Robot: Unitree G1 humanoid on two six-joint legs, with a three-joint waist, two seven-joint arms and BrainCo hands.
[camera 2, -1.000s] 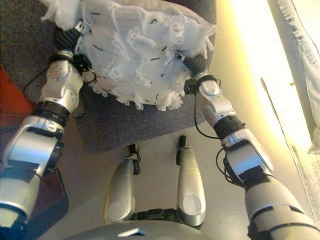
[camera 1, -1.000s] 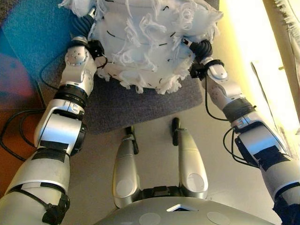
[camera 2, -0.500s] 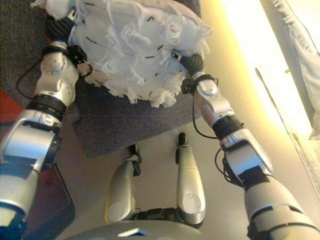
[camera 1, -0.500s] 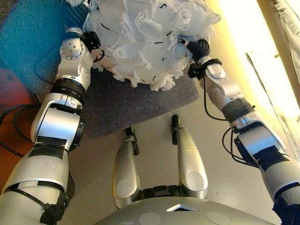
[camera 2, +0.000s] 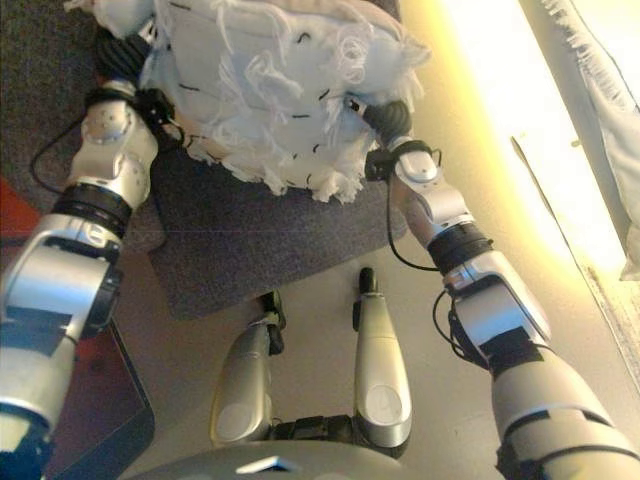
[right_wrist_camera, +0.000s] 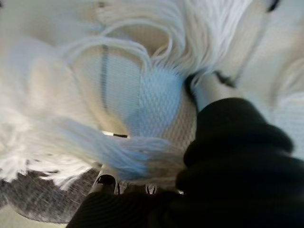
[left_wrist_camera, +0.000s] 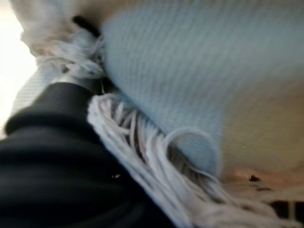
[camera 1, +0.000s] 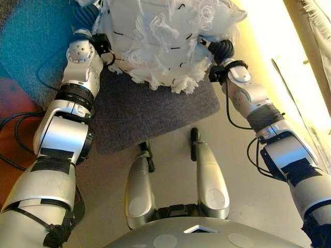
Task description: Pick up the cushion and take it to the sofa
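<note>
A pale floor [camera 1: 248, 170] is seen, on which a dark grey sofa stands. More of the grey sofa is seen on the left, and a reddish-brown patch [camera 1: 13, 98] is bordered by it.
</note>
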